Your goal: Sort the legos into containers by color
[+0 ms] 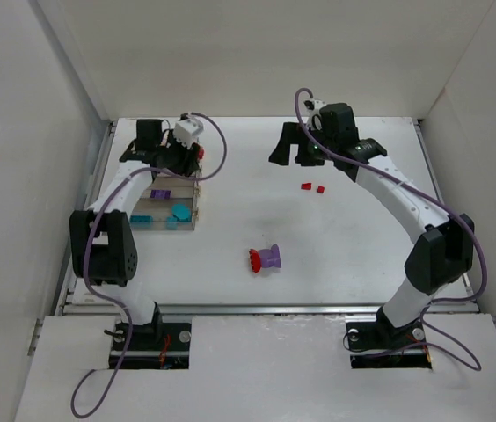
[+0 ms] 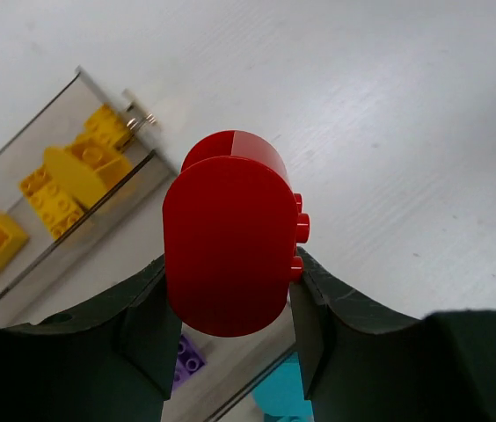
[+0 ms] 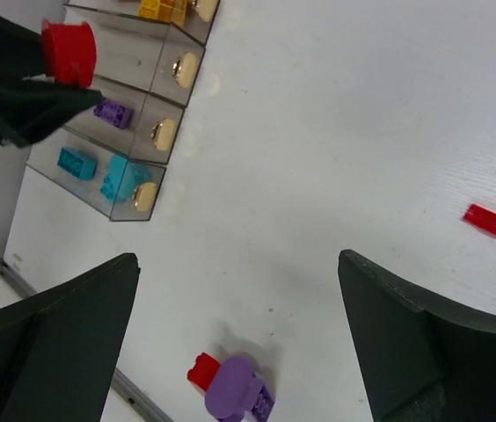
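My left gripper (image 1: pixel 193 157) is shut on a rounded red brick (image 2: pixel 228 246), held over the clear containers (image 1: pixel 197 209) at the far left. The left wrist view shows yellow bricks (image 2: pixel 65 180) in one bin, a purple brick (image 2: pixel 186 356) and a cyan one (image 2: pixel 285 400) in others below the jaws. My right gripper (image 1: pixel 294 155) is open and empty, high over the far middle of the table. A purple-and-red clump (image 1: pixel 266 258) lies mid-table, also in the right wrist view (image 3: pixel 235 389). Two small red pieces (image 1: pixel 312 187) lie near the right gripper.
White walls enclose the table on the left, back and right. A metal rail (image 1: pixel 266 309) runs along the near edge. The right wrist view shows the row of bins (image 3: pixel 142 81) with cyan bricks (image 3: pixel 98 170) in the nearest one.
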`<state>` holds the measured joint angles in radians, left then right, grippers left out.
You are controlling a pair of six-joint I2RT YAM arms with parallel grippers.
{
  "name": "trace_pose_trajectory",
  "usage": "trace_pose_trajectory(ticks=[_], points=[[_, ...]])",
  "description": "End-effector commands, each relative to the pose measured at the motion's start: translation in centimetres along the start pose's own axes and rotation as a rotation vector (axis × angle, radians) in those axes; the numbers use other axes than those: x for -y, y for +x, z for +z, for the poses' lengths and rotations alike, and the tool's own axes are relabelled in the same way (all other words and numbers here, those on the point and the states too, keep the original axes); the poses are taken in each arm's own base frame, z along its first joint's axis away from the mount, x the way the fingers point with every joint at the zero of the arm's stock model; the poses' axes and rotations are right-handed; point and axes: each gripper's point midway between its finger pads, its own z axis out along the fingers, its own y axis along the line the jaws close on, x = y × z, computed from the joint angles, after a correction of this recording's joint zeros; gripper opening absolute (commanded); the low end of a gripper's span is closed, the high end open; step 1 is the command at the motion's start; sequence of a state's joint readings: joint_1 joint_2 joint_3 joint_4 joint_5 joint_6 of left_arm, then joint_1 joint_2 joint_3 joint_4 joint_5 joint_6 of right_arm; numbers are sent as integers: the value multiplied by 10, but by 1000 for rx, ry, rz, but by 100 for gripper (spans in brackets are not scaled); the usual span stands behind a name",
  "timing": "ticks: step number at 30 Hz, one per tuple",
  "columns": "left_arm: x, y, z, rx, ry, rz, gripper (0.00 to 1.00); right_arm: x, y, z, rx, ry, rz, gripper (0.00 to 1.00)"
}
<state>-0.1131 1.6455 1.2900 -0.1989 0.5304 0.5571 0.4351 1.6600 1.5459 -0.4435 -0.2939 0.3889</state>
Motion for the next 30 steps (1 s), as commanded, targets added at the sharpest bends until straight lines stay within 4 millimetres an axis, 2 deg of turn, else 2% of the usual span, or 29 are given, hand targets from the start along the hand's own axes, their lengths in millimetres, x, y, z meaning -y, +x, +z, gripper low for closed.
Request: trace_pose_trajectory(ticks=[1,2,3,4,6,8,9,11,17,21,22,24,30], points=[[-44,-7,-6,7,-92,-230,0,1,-18,5,35,12,-30,100],[-55,-5,-5,7,-117,-233,0,-1,-23,6,43,8,-32,100],[-66,-11,-4,12,-151,-224,0,3,-15,13,14,9,-24,100],[-77,-2,1,-2,-173,-236,0,1,-20,11,24,5,-37,100],[-91,1,5,-13,-216,-168,0,2,-18,18,10,1,-33,100],[-99,15,13,-52,-235,-116,0,4,-24,16,23,3,-32,100],[-107,11,12,-41,-261,-72,0,7,-21,20,14,7,-29,100],[-115,25,17,-93,-275,12,0,9,-24,17,18,14,-24,100],[-136,35,22,-146,-316,241,0,15,-21,20,6,31,-29,100],[-139,39,25,-168,-303,325,1,15,-22,23,6,31,-29,100],[-138,42,24,-190,-287,379,10,15,-22,23,6,31,-29,100],[-131,55,26,-225,-243,426,14,15,-22,23,6,31,-29,100],[-124,72,27,-267,-200,521,18,16,-22,23,9,39,-29,100]])
